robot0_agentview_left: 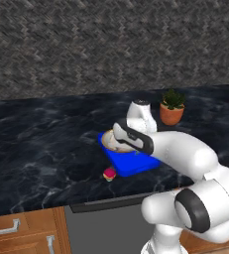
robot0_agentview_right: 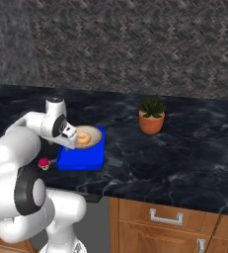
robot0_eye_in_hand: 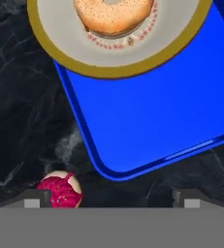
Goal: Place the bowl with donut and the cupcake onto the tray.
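No text, label, brand, number or sign can be read in any of the pictures. The flat bright blue rectangular tray (robot0_eye_in_hand: 167, 111) has a plain surface without any writing. The shallow round tan-beige bowl (robot0_eye_in_hand: 60, 58) carries only a ring of small red dots under the orange-tan glazed donut (robot0_eye_in_hand: 114, 15), and these dots form no letters. The tiny cupcake with the pink-magenta top (robot0_eye_in_hand: 60, 191) has no wrapper print. The terracotta pot with the green plant (robot0_agentview_right: 151, 122), the dark marbled bench (robot0_agentview_right: 184, 148) and the wooden drawer fronts with metal handles (robot0_agentview_right: 166, 217) are also without any marking.
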